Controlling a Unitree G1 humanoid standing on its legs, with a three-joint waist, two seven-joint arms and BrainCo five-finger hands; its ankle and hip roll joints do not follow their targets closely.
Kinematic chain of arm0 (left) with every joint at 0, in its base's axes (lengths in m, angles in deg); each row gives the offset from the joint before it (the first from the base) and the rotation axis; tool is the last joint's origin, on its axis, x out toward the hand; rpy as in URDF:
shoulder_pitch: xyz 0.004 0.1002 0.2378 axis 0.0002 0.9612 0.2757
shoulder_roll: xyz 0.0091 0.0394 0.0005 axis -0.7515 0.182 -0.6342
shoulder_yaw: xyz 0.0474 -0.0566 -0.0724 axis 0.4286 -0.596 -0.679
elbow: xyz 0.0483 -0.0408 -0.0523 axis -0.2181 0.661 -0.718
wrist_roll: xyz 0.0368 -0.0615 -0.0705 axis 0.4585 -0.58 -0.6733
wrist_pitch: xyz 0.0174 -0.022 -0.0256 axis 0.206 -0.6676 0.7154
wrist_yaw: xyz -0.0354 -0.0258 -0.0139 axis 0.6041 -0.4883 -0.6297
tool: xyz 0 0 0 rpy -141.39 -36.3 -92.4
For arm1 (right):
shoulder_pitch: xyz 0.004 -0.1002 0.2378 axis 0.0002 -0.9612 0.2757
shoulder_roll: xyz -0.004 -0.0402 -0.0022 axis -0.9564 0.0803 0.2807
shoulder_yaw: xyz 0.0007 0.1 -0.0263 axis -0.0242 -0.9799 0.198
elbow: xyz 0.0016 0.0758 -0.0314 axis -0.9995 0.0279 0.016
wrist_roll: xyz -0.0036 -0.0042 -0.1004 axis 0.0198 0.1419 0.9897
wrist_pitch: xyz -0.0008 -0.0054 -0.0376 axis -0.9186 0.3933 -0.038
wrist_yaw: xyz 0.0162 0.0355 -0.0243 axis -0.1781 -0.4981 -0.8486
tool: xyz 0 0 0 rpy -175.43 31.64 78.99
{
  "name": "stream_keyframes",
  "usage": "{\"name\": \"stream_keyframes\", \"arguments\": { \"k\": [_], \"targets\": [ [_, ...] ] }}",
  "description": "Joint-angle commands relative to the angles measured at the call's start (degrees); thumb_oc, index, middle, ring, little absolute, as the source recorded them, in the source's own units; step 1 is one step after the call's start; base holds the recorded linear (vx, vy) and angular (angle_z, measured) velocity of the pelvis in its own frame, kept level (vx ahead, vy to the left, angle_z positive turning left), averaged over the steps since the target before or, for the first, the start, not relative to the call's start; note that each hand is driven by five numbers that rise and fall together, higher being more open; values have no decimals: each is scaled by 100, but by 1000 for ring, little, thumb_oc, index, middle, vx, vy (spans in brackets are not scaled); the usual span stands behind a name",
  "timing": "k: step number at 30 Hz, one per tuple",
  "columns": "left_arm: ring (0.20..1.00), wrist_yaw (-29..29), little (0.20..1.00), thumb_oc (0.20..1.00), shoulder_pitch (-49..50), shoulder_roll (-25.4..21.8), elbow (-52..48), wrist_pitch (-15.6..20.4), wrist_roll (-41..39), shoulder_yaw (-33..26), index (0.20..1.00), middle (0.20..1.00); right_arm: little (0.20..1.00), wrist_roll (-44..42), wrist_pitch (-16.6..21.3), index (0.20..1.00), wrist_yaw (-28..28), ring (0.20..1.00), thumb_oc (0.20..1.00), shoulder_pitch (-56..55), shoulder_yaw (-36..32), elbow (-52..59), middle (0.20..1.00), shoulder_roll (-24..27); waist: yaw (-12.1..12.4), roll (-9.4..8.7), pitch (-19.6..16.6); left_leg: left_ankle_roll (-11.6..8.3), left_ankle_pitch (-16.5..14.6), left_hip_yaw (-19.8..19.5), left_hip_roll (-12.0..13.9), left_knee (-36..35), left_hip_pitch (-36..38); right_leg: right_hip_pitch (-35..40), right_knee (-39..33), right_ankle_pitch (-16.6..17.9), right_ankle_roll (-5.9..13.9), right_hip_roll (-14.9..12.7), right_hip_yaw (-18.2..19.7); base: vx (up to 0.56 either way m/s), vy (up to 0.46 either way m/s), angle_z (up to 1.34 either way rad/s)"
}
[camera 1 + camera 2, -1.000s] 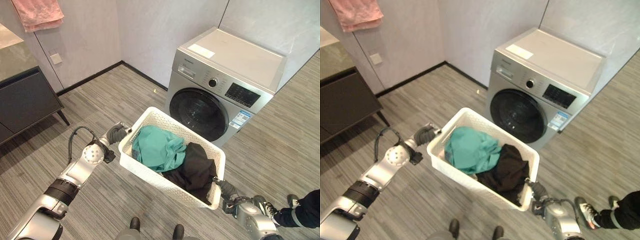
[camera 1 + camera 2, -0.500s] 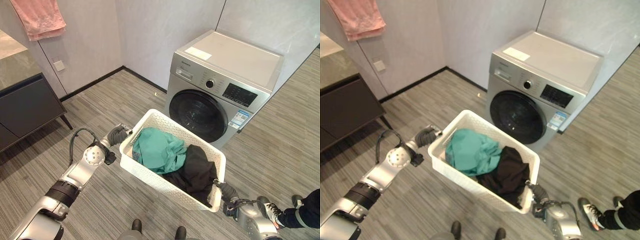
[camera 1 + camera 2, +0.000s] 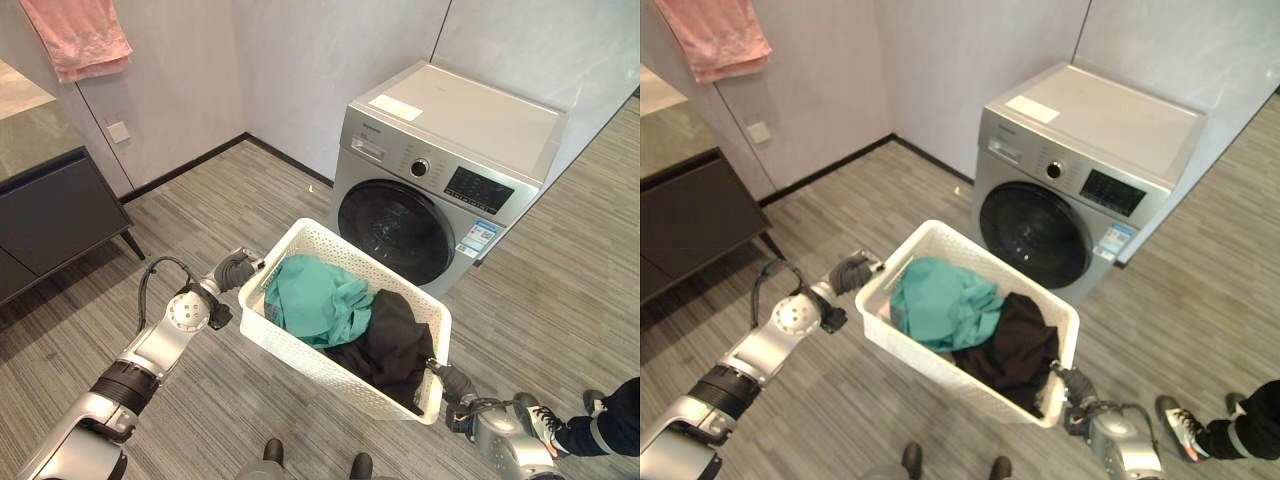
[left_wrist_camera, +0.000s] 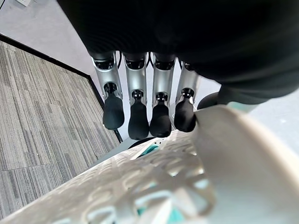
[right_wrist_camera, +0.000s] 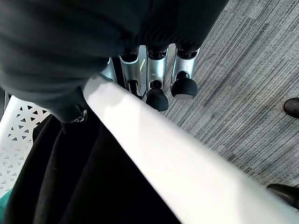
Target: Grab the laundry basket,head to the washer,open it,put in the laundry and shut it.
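A white perforated laundry basket (image 3: 318, 362) hangs above the floor between my two hands. It holds a teal garment (image 3: 315, 295) and a black garment (image 3: 390, 340). My left hand (image 3: 235, 270) grips the basket's left end, its fingers (image 4: 138, 116) curled over the rim (image 4: 154, 177). At the near right corner my right hand (image 3: 455, 383) holds the rim (image 5: 163, 154), fingers (image 5: 156, 95) outside and thumb inside by the black garment (image 5: 84, 182). The silver washer (image 3: 440, 180) stands just beyond the basket with its round dark door (image 3: 397, 228) shut.
A dark cabinet (image 3: 50, 220) stands at the left wall under a hanging pink towel (image 3: 80, 35). A person's leg and shoe (image 3: 600, 425) show at the lower right. Striped grey floor (image 3: 250, 190) lies open left of the washer.
The whole picture shifted a little early on, so the camera moved. The basket stays held the same way in both hands, and the last half second shows almost no movement.
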Motion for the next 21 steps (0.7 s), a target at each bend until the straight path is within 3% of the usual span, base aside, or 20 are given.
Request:
{"name": "stream_keyframes", "arguments": {
  "k": [1, 14, 15, 21],
  "targets": [
    [200, 99, 200, 200, -120, 231, 432, 154, -115, -172, 200, 200, 200, -513, 939, 200, 192, 200, 200, 533, -694, 761, 200, -21, 46, 130, -303, 30, -678, -83, 182, 26, 235, 112, 4, -381, 318, -206, -63, 0, 0, 0],
    [200, 99, 200, 200, -80, 257, 445, 166, -108, -187, 200, 200, 200, -504, 933, 200, 194, 200, 200, 518, -711, 728, 200, -27, 38, 149, -334, 36, -699, -59, 166, 26, 266, 145, 4, -384, 324, -230, -89, 0, 0, 0],
    [200, 565, 200, 200, -1140, 782, 626, -6, 1571, 185, 200, 200, 200, 1066, 783, 200, 39, 200, 200, 848, 273, -1329, 200, -676, -394, 721, -420, -205, -525, 1219, 442, 26, -60, -47, 4, -404, 416, -665, -461, 0, 0, 0],
    [200, 550, 200, 200, -956, 767, 625, -25, 1494, 5, 200, 200, 200, 1212, 735, 200, 57, 200, 200, 975, 277, -1189, 200, -585, -360, 754, -392, -176, -559, 1244, 404, 26, -59, -121, 4, -351, 456, -712, -424, 9, 30, -12]
  ]
}}
